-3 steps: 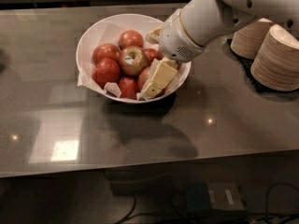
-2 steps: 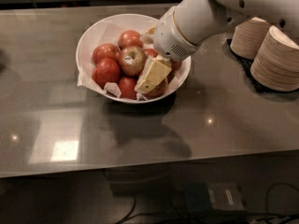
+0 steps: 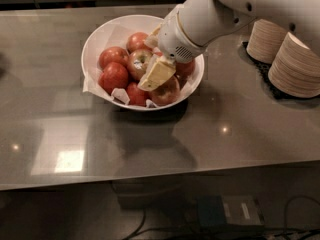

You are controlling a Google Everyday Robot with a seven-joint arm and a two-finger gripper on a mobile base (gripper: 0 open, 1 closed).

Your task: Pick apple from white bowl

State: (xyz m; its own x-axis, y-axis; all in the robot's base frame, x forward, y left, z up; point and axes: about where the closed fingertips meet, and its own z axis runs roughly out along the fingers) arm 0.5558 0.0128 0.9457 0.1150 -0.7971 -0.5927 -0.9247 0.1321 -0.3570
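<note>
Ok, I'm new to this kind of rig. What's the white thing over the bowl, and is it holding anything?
You have one picture, from a single camera looking down on a grey table. The thick white shape coming in from the upper right is the robot's one arm. The pale yellow part at its end is the gripper, down inside the white bowl. The paper-lined bowl holds several red apples and the paler apple to be picked, just left of the gripper. Whether anything is held cannot be told. Stacks of tan paper bowls stand at the right.
</note>
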